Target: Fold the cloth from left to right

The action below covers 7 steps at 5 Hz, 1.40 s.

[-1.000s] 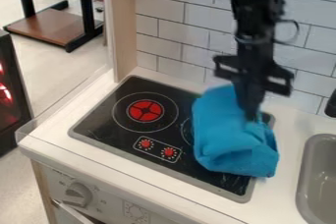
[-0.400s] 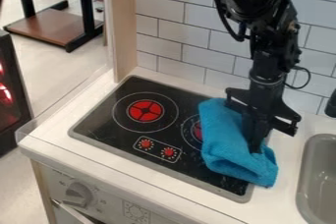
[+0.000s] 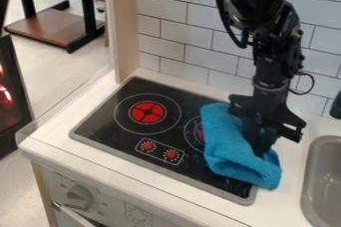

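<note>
The gripper [image 3: 260, 150] points down over the right part of the stove, its tips at the right side of the blue cloth [image 3: 226, 144]. The cloth lies bunched and doubled over on the right half of the black stovetop, its lower right corner reaching over the stove's edge onto the white counter. Part of the cloth's right side is hidden behind the gripper. Whether the gripper holds any fabric is hard to see.
The black stovetop [image 3: 123, 134] has a red burner [image 3: 148, 112] at left and red knobs in front. A grey sink [image 3: 321, 181] lies to the right. A tiled wall [image 3: 183, 32] rises behind, and a clear edge guard borders the counter's left.
The gripper has come down and slightly right with the cloth, which now lies lower and narrower, shifted right so more of the right burner shows. Since the middle frame little has moved.
</note>
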{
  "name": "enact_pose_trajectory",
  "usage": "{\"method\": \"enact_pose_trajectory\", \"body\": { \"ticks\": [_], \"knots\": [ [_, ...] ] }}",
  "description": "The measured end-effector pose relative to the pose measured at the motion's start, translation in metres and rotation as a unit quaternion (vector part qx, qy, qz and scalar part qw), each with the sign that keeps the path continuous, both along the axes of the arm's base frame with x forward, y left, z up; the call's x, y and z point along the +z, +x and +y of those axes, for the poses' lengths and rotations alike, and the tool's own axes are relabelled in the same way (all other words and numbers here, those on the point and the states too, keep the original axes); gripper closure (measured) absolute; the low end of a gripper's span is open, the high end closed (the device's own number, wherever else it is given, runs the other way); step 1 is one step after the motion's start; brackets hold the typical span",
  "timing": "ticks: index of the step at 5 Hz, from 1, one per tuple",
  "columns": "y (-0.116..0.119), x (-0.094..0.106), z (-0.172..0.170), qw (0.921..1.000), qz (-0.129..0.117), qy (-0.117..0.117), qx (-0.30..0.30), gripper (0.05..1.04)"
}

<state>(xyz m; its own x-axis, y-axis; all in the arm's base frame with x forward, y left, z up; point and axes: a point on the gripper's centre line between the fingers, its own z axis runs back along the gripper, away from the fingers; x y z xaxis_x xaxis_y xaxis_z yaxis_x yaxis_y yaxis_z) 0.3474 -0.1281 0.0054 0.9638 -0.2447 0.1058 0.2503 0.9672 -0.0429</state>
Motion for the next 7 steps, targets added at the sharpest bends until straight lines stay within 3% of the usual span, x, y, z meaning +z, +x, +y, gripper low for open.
{"method": "enact_pose_trajectory", "body": {
  "ticks": [2, 4, 6, 7],
  "knots": [
    [-0.008, 0.011, 0.004, 0.9999, -0.004, 0.003, -0.010, 0.123],
    [-0.014, 0.025, 0.005, 0.9998, -0.010, -0.005, -0.014, 0.084],
    [-0.017, 0.061, 0.010, 0.9993, -0.032, -0.012, -0.015, 0.084],
    [-0.021, 0.084, 0.016, 0.9990, -0.044, -0.001, -0.012, 0.084]
  ]
}}
